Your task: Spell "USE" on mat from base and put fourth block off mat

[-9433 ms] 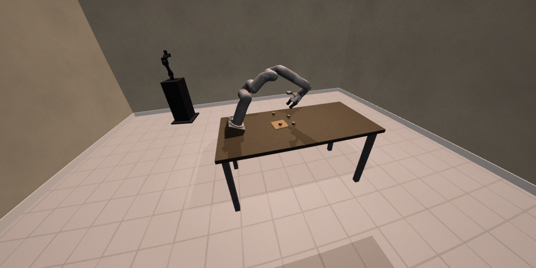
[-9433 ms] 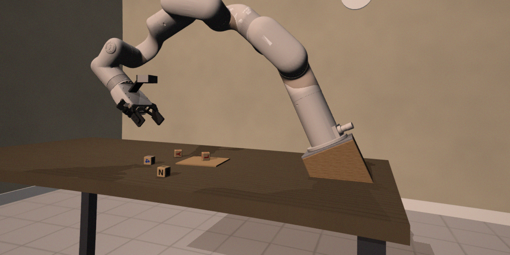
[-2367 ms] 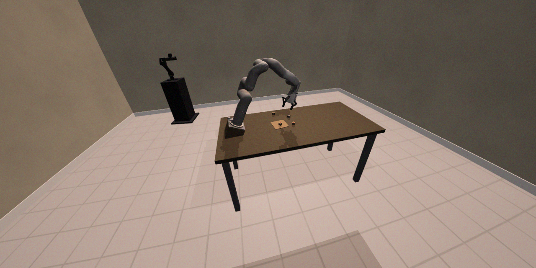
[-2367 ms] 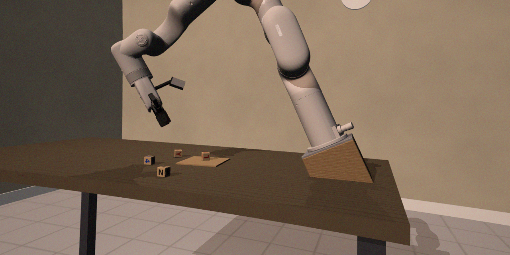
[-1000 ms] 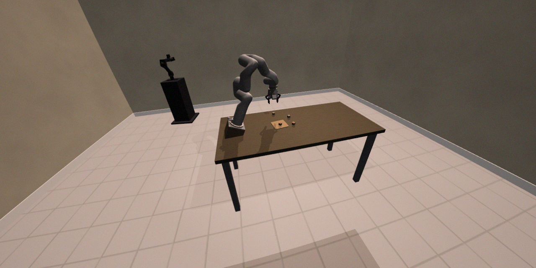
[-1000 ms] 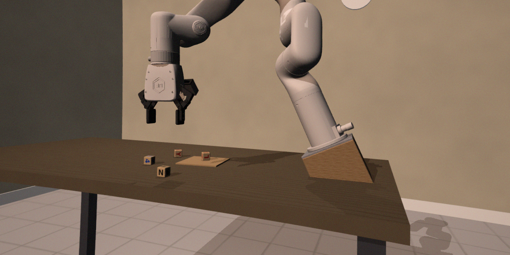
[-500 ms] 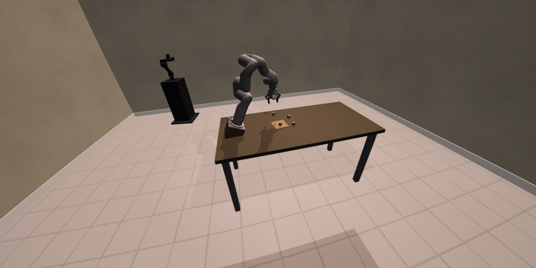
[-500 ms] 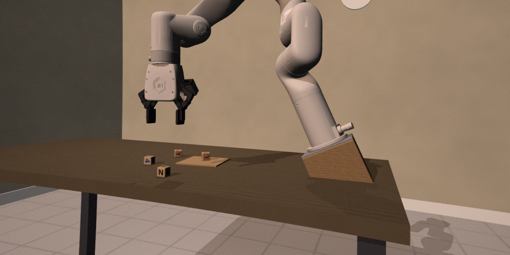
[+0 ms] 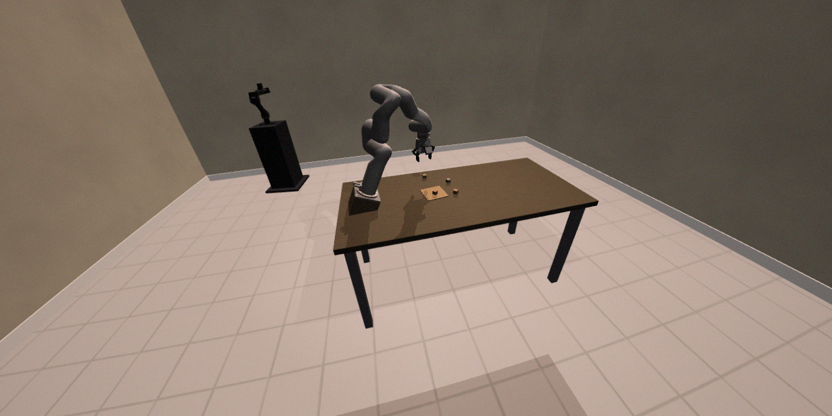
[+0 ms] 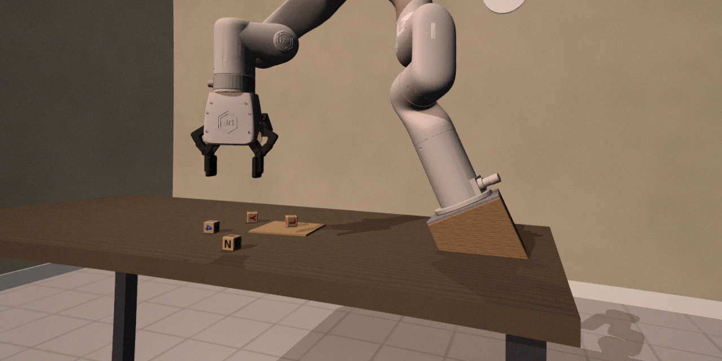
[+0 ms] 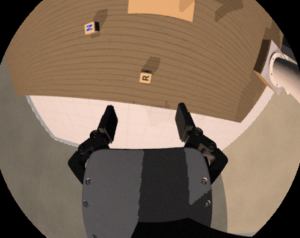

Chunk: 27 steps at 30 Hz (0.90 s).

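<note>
The gripper [image 9: 424, 158] [image 10: 233, 176] [image 11: 145, 111] is wide open above the table [image 9: 500, 192] [image 10: 378, 268] [image 11: 117, 56], with nothing in it. One letter block [image 9: 435, 192] [image 10: 291, 220], showing a red L on its side, sits on the tan mat [image 9: 428, 197] [image 10: 269, 229] [image 11: 160, 8]. The R block [image 9: 424, 176] [image 10: 231, 242] [image 11: 145, 77], the blue N block [image 9: 448, 181] [image 10: 211, 226] [image 11: 90, 28] and the red Y block [image 9: 455, 192] [image 10: 251, 216] are on the table, off the mat.

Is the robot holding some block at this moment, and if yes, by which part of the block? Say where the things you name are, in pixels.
Nothing is held: the jaws stand wide open above the table [image 9: 494, 192] [image 10: 353, 268] [image 11: 120, 53], with no block between them.
</note>
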### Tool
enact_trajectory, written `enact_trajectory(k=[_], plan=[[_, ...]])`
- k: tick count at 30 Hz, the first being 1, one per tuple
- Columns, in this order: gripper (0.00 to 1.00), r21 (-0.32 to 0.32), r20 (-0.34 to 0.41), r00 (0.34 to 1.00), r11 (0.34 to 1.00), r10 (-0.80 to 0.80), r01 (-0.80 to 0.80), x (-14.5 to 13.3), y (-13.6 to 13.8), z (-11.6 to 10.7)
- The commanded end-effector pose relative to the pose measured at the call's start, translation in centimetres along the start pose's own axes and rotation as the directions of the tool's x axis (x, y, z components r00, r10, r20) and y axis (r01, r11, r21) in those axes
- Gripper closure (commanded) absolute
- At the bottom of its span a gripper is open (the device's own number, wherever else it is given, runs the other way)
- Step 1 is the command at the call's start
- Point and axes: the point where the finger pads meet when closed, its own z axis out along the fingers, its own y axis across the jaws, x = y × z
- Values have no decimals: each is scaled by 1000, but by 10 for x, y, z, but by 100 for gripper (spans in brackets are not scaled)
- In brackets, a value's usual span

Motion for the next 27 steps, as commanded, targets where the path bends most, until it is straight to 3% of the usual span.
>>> enact_trajectory(k=[1,10,25,27], plan=[[0,1,7,990,990,-138,138,0,-1,1],[0,2,6,948,948,-319,319,0,-2,4],[0,4,4,729,729,-684,684,0,-2,11],[0,4,4,729,729,-684,684,0,-2,11]])
